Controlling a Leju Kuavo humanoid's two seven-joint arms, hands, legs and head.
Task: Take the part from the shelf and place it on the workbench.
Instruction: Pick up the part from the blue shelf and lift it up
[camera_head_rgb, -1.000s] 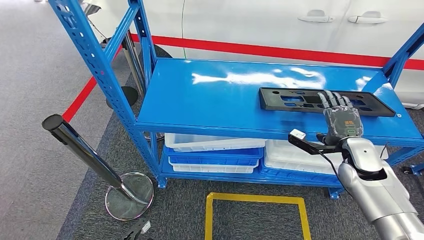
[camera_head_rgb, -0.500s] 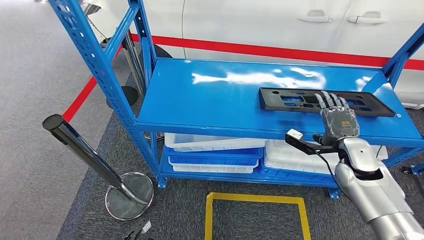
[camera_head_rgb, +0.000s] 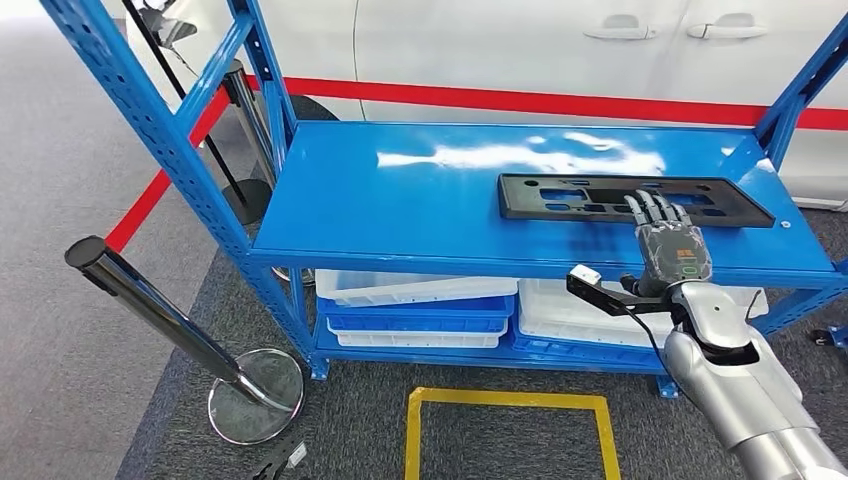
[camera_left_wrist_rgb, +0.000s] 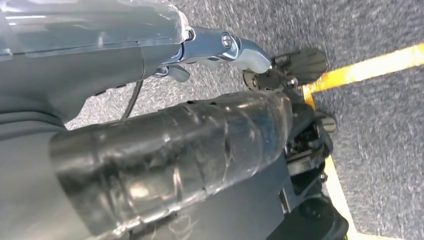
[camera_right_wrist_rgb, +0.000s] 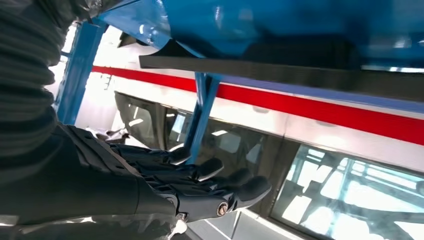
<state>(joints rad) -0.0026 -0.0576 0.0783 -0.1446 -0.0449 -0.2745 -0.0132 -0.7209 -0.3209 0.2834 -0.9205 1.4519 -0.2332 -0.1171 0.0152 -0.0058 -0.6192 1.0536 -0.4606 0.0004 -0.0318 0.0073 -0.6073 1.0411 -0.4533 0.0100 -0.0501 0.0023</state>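
The part is a flat black plate with cut-outs. It lies on the right half of the blue shelf. My right hand reaches in from the shelf's front edge, and its straight, spread fingers lie over the part's near edge, holding nothing. From below, the right wrist view shows the right hand stretched out flat, with the part as a dark strip on the shelf's edge. A dark bit of my left hand hangs low by the floor. Its fingers are too little seen to judge.
White and blue trays are stacked on the lower shelf. A chrome post on a round base leans at the left. A yellow floor square lies before the shelf. Blue uprights flank the shelf, and a white car stands behind.
The whole picture has shifted slightly because the camera moved. My right hand's fingertips now lie a little closer to the part's near edge.
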